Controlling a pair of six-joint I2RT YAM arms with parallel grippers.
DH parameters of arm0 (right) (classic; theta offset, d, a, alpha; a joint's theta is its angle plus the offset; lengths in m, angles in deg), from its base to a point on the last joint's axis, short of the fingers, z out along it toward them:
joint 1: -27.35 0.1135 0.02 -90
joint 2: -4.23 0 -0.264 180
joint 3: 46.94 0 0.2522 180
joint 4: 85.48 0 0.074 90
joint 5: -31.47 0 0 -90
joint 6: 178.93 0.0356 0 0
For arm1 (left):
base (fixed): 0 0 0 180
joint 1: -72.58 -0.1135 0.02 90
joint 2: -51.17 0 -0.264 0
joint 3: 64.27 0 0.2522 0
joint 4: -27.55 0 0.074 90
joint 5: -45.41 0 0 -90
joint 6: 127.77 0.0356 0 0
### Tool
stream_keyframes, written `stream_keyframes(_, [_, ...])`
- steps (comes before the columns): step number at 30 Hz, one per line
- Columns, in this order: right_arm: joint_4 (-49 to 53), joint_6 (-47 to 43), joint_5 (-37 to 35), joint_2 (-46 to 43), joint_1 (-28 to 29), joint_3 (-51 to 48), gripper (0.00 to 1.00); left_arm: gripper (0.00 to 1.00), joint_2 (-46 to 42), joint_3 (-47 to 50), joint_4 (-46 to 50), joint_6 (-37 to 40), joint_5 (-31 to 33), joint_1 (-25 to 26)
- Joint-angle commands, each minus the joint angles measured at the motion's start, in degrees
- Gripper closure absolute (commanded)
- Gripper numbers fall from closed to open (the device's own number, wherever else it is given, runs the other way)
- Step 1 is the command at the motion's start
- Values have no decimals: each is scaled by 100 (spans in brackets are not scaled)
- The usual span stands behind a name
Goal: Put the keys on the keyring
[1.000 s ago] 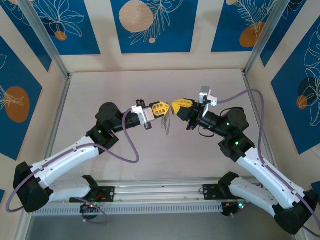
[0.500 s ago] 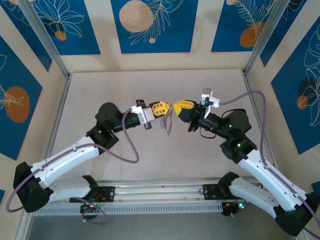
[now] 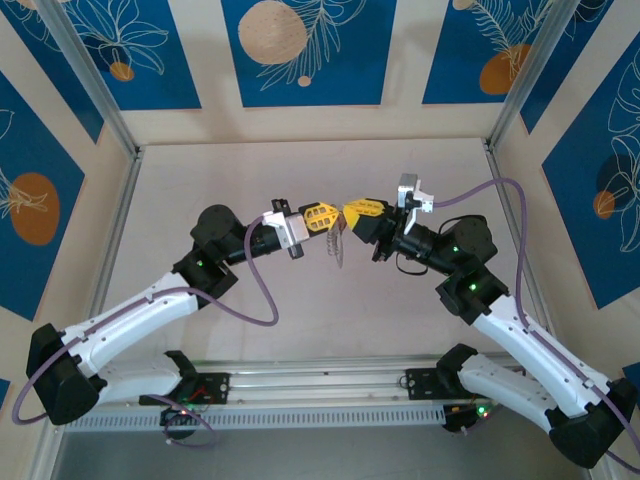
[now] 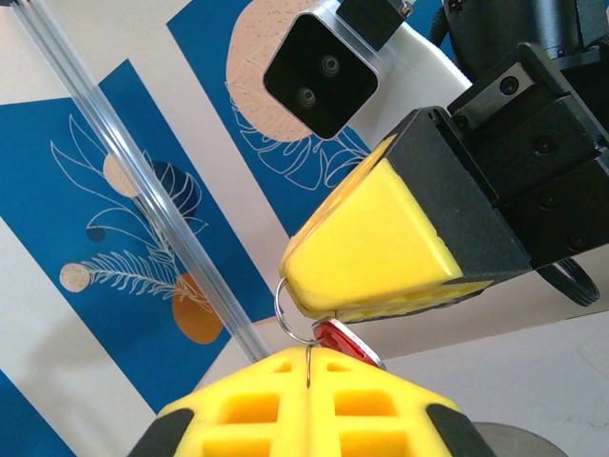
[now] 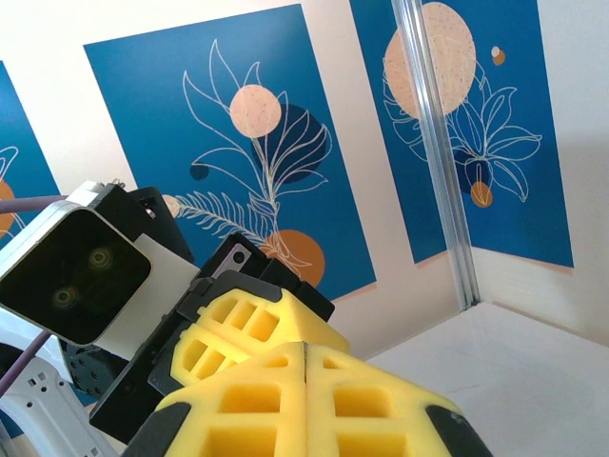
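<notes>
Both grippers meet tip to tip above the middle of the table. My left gripper (image 3: 325, 217) (image 4: 309, 356) is shut on the thin grey wire of the keyring (image 3: 337, 247), whose loop (image 4: 282, 307) curves up past the other gripper's tip. The rest of the ring hangs below the fingertips in the top view. My right gripper (image 3: 349, 211) (image 4: 303, 297) is shut, and the red head of the key (image 4: 344, 342) pokes out under its tip, touching the ring wire. In the right wrist view my right gripper (image 5: 304, 348) is pressed shut, with the left fingers (image 5: 249, 328) just behind it.
Pale tabletop (image 3: 300, 170) inside an aluminium frame (image 3: 100, 100), with blue patterned panels on the walls. The purple cables (image 3: 262, 300) of both arms loop near the elbows.
The right gripper nudged a little right, then back left against the left gripper's tip. The hanging keyring swung slightly. Both grippers stayed shut.
</notes>
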Motion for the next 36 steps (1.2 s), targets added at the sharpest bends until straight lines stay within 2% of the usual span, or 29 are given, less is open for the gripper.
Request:
stream_keyframes(1, [0,44,-94,-21,45,-70,100,100,-53,-170,-353,97,-7,80])
stream_keyframes(12, [141,122,-176,-279,49,-215,100,100,-54,-165,-370,98,2,85])
stream_keyframes(36, [-153,-8,-284,54,57,-40,100,100,-101,-138,-347,88,-175,86])
